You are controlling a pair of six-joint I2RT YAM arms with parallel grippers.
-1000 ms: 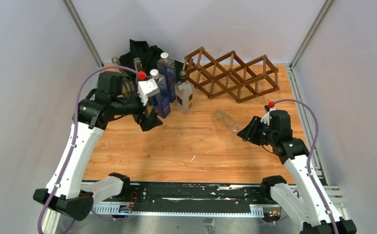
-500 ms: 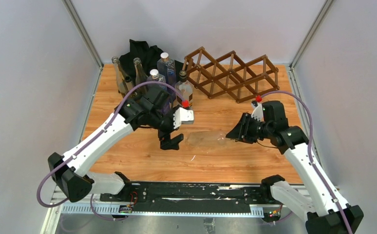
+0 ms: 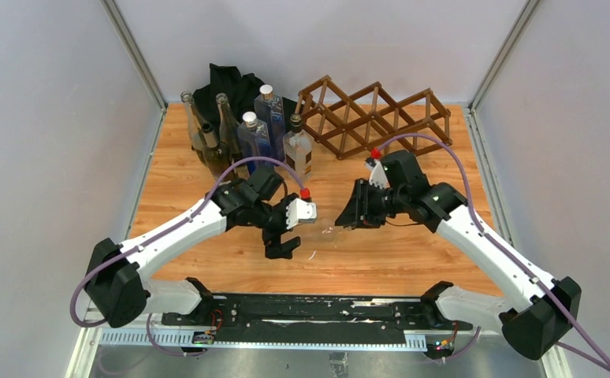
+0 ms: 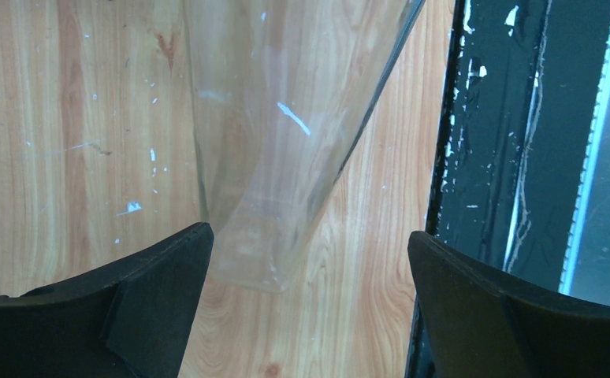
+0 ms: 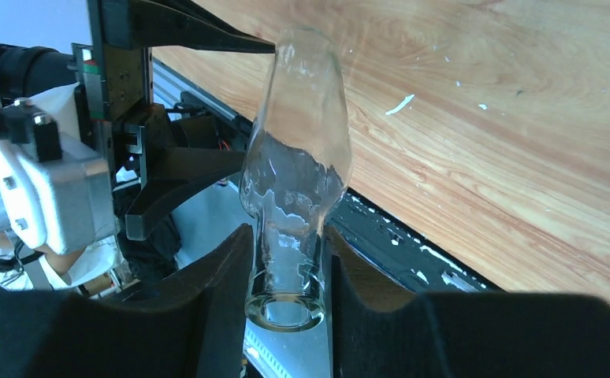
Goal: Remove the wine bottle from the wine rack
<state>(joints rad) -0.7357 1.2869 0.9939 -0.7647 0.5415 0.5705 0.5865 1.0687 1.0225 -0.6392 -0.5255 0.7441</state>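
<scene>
The wine bottle [image 3: 327,229] is clear, empty glass, held at a slant, base lower than neck, above the middle of the table, away from the wine rack [image 3: 377,118]. My right gripper [image 3: 346,221] is shut on its neck; in the right wrist view the fingers [image 5: 223,276] clamp the neck just behind the mouth of the wine bottle [image 5: 295,165]. My left gripper [image 3: 284,237] is open at the bottle's other end. In the left wrist view the base of the wine bottle [image 4: 278,126] hangs between the spread jaws of the left gripper [image 4: 310,236], close to the left finger [image 4: 152,276].
The dark brown lattice rack stands at the back right with nothing in its cells. Several upright bottles [image 3: 247,138] cluster at the back left in front of a black cloth [image 3: 231,83]. A black rail [image 3: 310,311] runs along the near edge.
The right arm has carried the bottle by its neck leftwards to the middle of the table. The left arm swung from the standing bottles down to the bottle's base, still open.
</scene>
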